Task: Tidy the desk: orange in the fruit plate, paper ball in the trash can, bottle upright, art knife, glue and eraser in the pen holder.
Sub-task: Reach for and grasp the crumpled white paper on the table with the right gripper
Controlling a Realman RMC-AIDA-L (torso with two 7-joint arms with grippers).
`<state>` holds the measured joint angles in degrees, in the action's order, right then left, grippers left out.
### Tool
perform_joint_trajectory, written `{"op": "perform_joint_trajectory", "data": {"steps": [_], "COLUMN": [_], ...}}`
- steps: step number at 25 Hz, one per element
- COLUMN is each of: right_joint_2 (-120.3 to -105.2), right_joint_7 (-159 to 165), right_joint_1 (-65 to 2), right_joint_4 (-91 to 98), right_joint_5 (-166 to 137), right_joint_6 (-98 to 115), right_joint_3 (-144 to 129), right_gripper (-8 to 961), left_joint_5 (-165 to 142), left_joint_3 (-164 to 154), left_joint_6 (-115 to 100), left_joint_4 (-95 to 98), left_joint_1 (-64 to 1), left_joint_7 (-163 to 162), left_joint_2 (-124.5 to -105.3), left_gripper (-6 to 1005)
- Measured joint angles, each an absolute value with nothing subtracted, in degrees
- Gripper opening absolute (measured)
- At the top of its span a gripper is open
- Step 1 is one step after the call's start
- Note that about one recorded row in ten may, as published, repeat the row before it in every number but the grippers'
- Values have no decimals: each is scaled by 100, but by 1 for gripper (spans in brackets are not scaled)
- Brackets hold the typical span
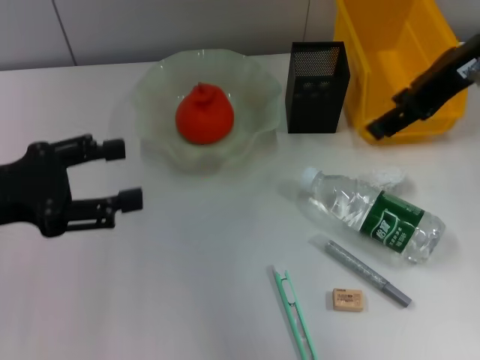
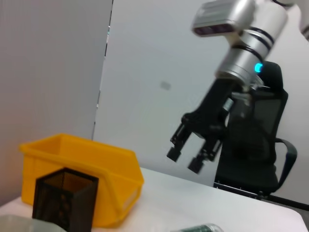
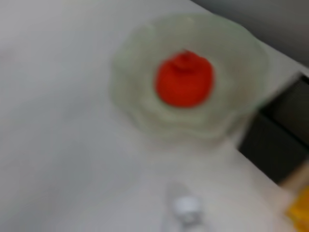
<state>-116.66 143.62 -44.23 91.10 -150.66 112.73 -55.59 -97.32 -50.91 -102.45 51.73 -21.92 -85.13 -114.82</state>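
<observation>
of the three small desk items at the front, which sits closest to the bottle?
The grey pen-like stick: its upper end lies just below the bottle. The eraser and the green art knife lie farther toward the front edge.

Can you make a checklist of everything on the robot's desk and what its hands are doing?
Surface: white desk, flat.
Orange: orange sits in the fruit plate.
Paper ball: paper ball lies on the desk behind the bottle, not binned.
Bottle: bottle lies on its side.
Eraser: eraser flat on the desk, near edge.
Pen holder: pen holder upright beside the yellow trash can.
Clutter: grey pen-like stick and a green art knife lie loose.
Grippers: left gripper open, holding nothing, left of the plate; right gripper open, near the trash can.
Cables: nothing seen.
Surroundings: black office chair, pale walls.
</observation>
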Motion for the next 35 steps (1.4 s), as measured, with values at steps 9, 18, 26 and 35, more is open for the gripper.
{"op": "perform_joint_trajectory", "data": {"steps": [9, 18, 26, 35], "right_joint_2": [-11722, -11643, -11551, -11611], "right_joint_7": [14687, 14985, 15037, 14928], "right_joint_1": [-5137, -5012, -4904, -4910], "right_joint_4": [7529, 6729, 6157, 5776], "right_joint_5": [-16546, -16715, -16729, -16715], "right_joint_6": [11211, 10359, 9735, 9223], "right_joint_3": [-5600, -6095, -6178, -6189], "right_gripper": [687, 688, 688, 687], "left_joint_5": [-9947, -10117, -10151, -10281], "left_joint_3": [-5127, -5135, -5148, -5151], "left_joint_6": [-10591, -10602, -10612, -10616], "left_joint_4": [4640, 4585, 4526, 4468], "left_joint_1": [-2181, -2181, -2172, -2173], "left_joint_7": [-8122, -8147, -8115, -8104], "left_joint_2": [-11365, -11419, -11466, -11508], "left_gripper": [844, 843, 842, 841]}}
